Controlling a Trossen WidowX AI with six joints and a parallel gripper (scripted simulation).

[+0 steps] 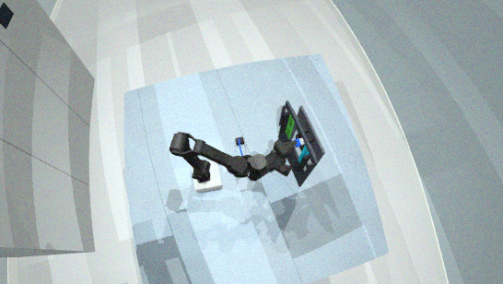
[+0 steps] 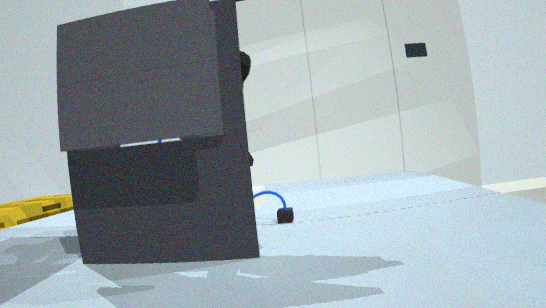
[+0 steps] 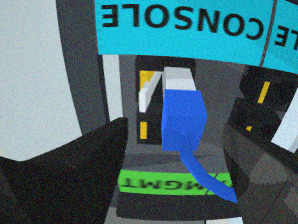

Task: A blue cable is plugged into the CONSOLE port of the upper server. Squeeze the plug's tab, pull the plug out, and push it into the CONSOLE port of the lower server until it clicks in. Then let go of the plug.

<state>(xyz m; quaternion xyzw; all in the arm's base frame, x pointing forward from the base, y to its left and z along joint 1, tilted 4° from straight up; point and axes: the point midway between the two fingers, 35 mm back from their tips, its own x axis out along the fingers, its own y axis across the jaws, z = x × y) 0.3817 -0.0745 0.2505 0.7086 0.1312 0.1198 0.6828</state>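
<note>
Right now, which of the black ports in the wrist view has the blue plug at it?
The one at left, directly under the full CONSOLE label; the ports at right have no plug.

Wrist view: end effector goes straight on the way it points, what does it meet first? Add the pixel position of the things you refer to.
Likely the blue plug (image 1: 298, 143) (image 3: 184, 120), which sits ahead between the open fingers; port panel behind it. Depth is hard to judge.

Black, chunky-jointed arm (image 1: 216, 156) with dark, tapering fingers.

Plug (image 3: 184, 120) apparently between gripper (image 3: 176, 128) fingers.
</note>
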